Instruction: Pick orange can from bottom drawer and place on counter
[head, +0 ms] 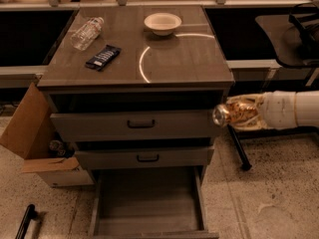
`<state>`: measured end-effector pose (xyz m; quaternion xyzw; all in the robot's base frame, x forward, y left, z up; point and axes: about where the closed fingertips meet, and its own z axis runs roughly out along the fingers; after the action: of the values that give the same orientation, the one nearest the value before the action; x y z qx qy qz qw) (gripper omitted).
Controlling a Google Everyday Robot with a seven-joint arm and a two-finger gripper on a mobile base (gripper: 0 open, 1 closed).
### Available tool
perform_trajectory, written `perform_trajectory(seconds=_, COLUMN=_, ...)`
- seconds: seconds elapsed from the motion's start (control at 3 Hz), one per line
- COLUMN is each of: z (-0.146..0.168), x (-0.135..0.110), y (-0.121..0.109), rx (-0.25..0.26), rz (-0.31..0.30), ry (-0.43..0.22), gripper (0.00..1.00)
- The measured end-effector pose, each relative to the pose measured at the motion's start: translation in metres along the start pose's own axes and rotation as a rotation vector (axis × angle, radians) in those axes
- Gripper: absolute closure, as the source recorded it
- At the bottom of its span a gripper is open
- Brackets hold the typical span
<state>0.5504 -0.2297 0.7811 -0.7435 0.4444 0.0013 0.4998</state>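
Speckled floor (259,193) surrounds the open bottom drawer (149,208). Mid-right, gripper (247,114) jaws pinch the orange can (232,113) sideways, held just below desk (189,59) height, seemingly for placing.

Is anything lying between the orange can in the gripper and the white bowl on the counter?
Nothing: the camera view shows only bare counter with a light reflection between bowl and orange can, which the gripper holds right of the cabinet.

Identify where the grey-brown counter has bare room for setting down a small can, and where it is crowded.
Bare: the grey-brown counter at front right, right of the dark snack wrapper and in front of the white round bowl. Crowded: back left, with the clear plastic bottle. The gripper holds the shiny orange can right of the grey cabinet.
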Motion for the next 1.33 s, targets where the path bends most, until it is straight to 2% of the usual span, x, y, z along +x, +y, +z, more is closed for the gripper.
perform_trajectory(seconds=0.33, z=-0.015, x=0.006, y=-0.075, rx=0.093, rz=-0.013, ry=-0.009, gripper=1.0)
perform_trajectory(seconds=0.67, z=-0.032, x=0.009, y=-0.102, rx=0.145, rz=-0.034, ry=0.01, gripper=1.0)
perform_trajectory(seconds=1.0, z=-0.032, x=0.009, y=-0.102, rx=0.145, rz=-0.033, ry=0.01, gripper=1.0)
perform_trajectory(seconds=1.33, z=-0.028, x=0.007, y=-0.114, rx=0.154, rz=-0.023, ry=0.011, gripper=1.0)
